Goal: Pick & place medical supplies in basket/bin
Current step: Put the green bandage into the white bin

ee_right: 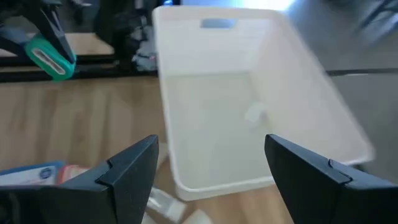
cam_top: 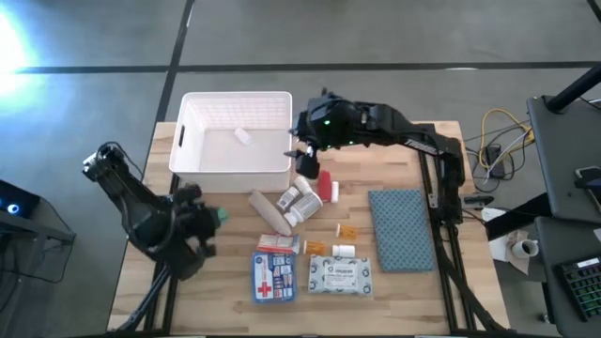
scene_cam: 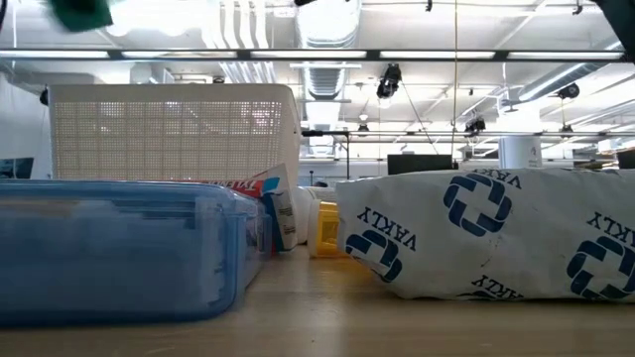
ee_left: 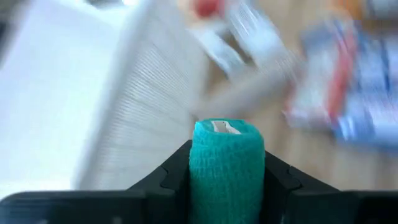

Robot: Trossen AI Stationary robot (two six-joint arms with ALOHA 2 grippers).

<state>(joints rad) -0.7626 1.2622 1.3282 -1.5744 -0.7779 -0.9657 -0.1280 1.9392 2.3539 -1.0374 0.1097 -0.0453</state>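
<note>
My left gripper (cam_top: 214,218) hangs over the table's left part, near the bin's near wall, shut on a green bandage roll (ee_left: 227,165), which also shows at the low view's top, the green roll (scene_cam: 84,12). My right gripper (ee_right: 211,168) is open above the near right corner of the white slotted bin (cam_top: 233,131). One small white item (cam_top: 242,135) lies on the bin's floor. A red tube (cam_top: 326,183), white bottles (cam_top: 299,200), a tan roll (cam_top: 268,212), orange bits (cam_top: 346,230), a first-aid pouch (cam_top: 275,277) and a wipes pack (cam_top: 340,275) lie on the table. My left gripper pinches the green roll by its curved sides (ee_left: 198,168), one finger on each side. The roll's length runs along the fingers, and its open end (ee_left: 221,127) points away from the wrist. It is lifted clear of the table.
A blue-grey cloth pad (cam_top: 402,228) lies on the table's right part beside the right arm's base. Bare wood shows between the bin and the table's left edge (cam_top: 150,244). Cables (cam_top: 498,141) hang off the right side.
</note>
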